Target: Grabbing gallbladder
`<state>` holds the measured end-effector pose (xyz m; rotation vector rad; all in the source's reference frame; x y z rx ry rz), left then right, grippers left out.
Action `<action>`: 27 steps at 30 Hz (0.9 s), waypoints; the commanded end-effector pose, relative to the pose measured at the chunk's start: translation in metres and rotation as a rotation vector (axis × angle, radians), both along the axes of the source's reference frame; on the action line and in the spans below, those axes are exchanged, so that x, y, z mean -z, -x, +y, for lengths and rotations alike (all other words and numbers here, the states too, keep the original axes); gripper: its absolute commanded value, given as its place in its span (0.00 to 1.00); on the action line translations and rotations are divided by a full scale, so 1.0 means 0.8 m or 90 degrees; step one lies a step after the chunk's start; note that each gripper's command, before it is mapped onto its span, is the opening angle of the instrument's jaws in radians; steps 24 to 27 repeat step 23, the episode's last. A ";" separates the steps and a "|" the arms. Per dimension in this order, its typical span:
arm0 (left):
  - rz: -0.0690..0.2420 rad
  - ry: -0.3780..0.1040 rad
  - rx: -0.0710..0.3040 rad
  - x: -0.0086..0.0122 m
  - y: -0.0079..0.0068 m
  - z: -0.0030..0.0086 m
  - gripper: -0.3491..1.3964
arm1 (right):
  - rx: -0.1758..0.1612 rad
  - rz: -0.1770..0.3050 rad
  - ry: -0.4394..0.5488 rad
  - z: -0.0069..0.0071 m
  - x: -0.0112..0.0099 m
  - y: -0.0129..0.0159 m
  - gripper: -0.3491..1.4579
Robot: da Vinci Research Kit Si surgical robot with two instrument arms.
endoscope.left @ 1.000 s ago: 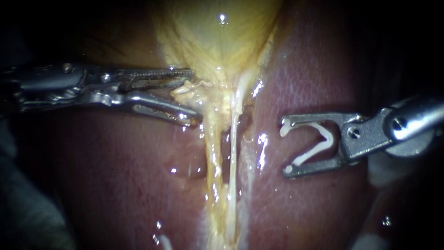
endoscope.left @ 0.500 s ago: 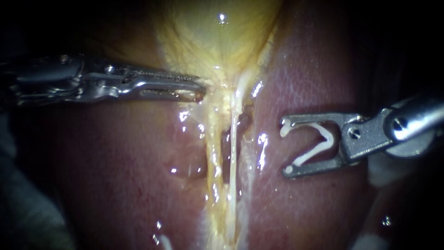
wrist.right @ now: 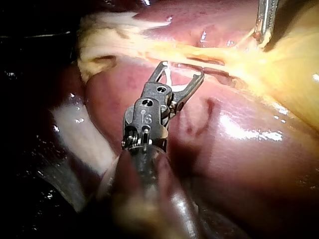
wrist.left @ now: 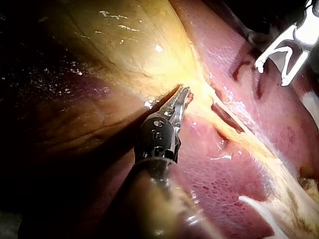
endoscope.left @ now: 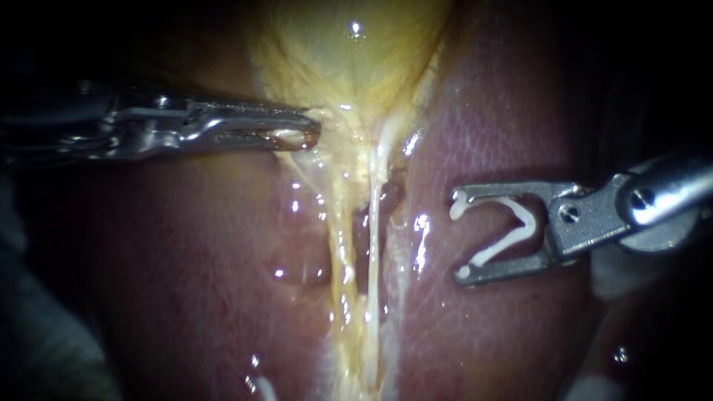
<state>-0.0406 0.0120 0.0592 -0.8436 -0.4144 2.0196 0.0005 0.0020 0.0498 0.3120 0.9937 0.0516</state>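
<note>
Gallbladder (endoscope.left: 349,52) looks soft, slick and easy to tear. Our left instrument (endoscope.left: 301,132) pinches its narrow end; our right instrument (endoscope.left: 459,236) holds a clip (endoscope.left: 526,220) nearby.

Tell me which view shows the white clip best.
The endoscope view: the clip lies side-on, its whole open V visible between the right tool's jaws. The right wrist view sees it from behind, mostly hidden by the tool. The left wrist view shows it distant.

We note dark surroundings at the edges of every view; light pools centrally, glinting off wet liver (endoscope.left: 505,134).
</note>
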 end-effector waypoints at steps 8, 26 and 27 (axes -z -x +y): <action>-0.009 -0.012 0.019 0.0071 -0.0023 0.0040 0.00 | 0.000 0.000 0.000 0.0000 0.0000 0.0000 0.47; -0.001 -0.005 0.034 0.0083 -0.0030 0.0044 0.00 | 0.000 0.000 0.000 0.0001 0.0000 0.0000 0.47; -0.001 -0.005 0.034 0.0083 -0.0030 0.0044 0.00 | 0.000 0.000 0.000 0.0001 0.0000 0.0000 0.47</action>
